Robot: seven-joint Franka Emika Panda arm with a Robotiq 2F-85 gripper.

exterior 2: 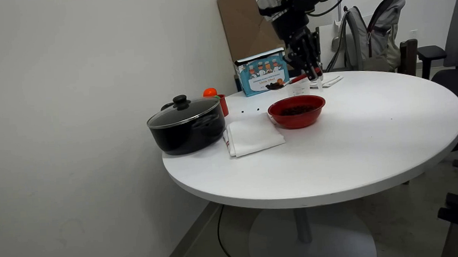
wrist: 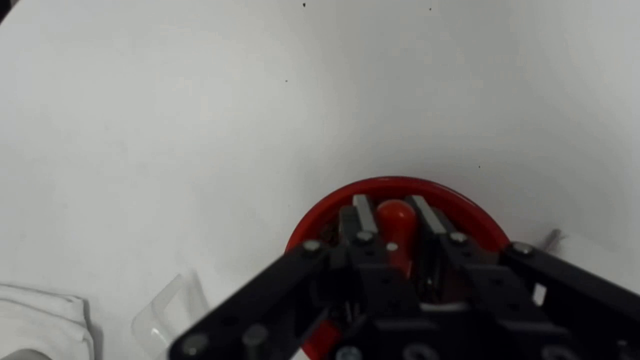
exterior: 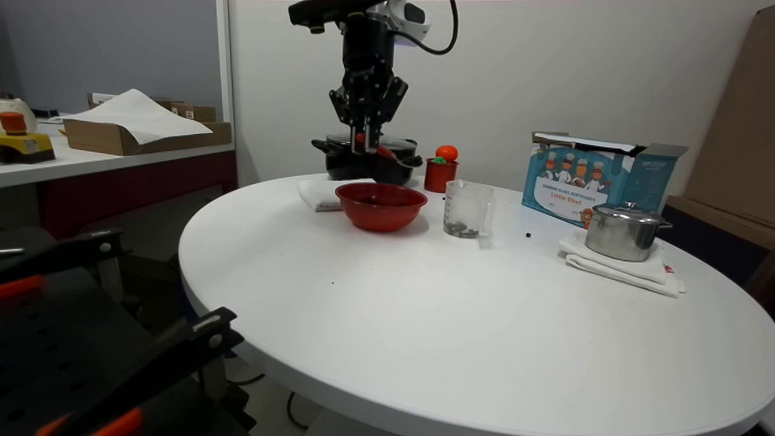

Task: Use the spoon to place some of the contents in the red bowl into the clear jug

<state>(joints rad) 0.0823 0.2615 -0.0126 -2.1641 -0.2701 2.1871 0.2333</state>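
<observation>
My gripper (exterior: 362,145) is shut on the red handle of the spoon (exterior 2: 299,78) and holds it in the air. The spoon's bowl end carries dark pieces in an exterior view (exterior 2: 275,86). The red bowl (exterior: 380,213) stands on the table below the gripper, with dark contents inside (exterior 2: 297,121). The clear jug (exterior: 465,206) stands beside the bowl, with some dark pieces at its bottom; it is partly behind the bowl and gripper in an exterior view (exterior 2: 298,89). In the wrist view the handle end shows between the fingers (wrist: 390,200), and the jug's handle (wrist: 157,320) at lower left.
A black lidded pot (exterior 2: 186,127) and a red cup (exterior: 439,177) with an orange ball stand behind the bowl. A white folded cloth (exterior 2: 253,135) lies beside it. A metal pot (exterior: 623,233) on a cloth and a blue box (exterior: 569,178) stand beyond the jug.
</observation>
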